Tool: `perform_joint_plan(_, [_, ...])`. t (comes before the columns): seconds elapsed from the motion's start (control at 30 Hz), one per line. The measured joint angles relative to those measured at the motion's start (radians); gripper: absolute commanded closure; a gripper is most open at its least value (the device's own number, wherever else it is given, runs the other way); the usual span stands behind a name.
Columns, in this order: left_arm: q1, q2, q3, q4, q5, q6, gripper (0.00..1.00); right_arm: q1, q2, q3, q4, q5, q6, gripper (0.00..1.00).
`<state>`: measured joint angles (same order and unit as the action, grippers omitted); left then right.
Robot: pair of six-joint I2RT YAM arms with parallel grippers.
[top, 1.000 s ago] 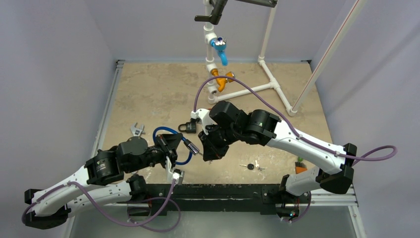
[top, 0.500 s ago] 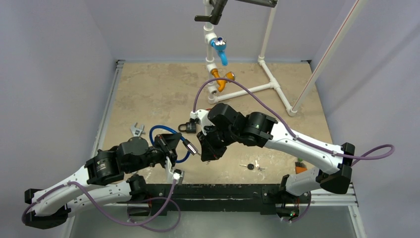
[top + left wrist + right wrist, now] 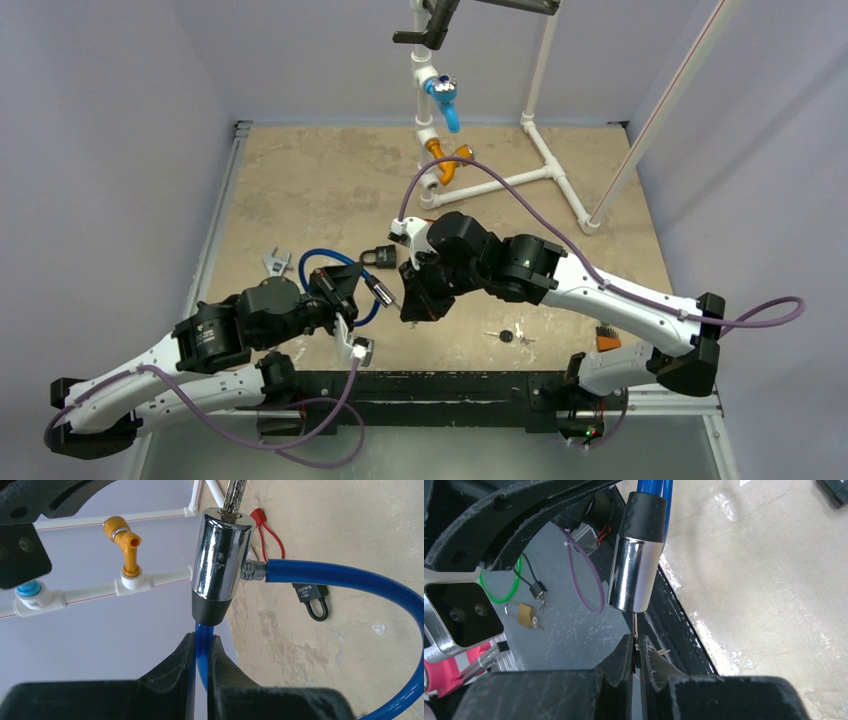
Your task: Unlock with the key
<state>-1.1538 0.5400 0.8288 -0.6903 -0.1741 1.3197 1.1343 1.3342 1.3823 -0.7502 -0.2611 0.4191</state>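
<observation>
Top external view: left gripper (image 3: 202,646) pinches the blue cable (image 3: 350,577) just above and left of its chrome lock cylinder (image 3: 220,560). Right gripper (image 3: 636,643) pinches the key (image 3: 635,624), its blade apparently at the keyway. Turning and release look undone.

Soft, even light falls from above in the top view, leaving the stone-patterned table (image 3: 300,180) bright, with only faint, diffuse shadows under the arms; focus there is sharp throughout. From the left wrist, the chrome lock barrel (image 3: 220,560) carries streaky highlights and the blue cable (image 3: 340,577) is crisp, while the fingers (image 3: 170,675) of the left gripper (image 3: 202,647) are dark and soft. From the right wrist, white glare washes the table, and the right gripper (image 3: 636,647) and thin key (image 3: 635,625) sit blurred.
</observation>
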Motion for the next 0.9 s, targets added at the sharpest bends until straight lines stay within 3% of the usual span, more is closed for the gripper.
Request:
perform_joint_plan(0.4, [-0.006, -0.003, -0.019, 0.022, -0.069, 0.043, 1.00, 0.003, -0.006, -0.029, 0.063, 0.052, 0.048, 1.00])
perform_joint_plan(0.9, [-0.061, -0.005, -0.092, 0.053, -0.117, 0.220, 1.00, 0.004, 0.037, -0.029, 0.013, 0.008, 0.053, 1.00])
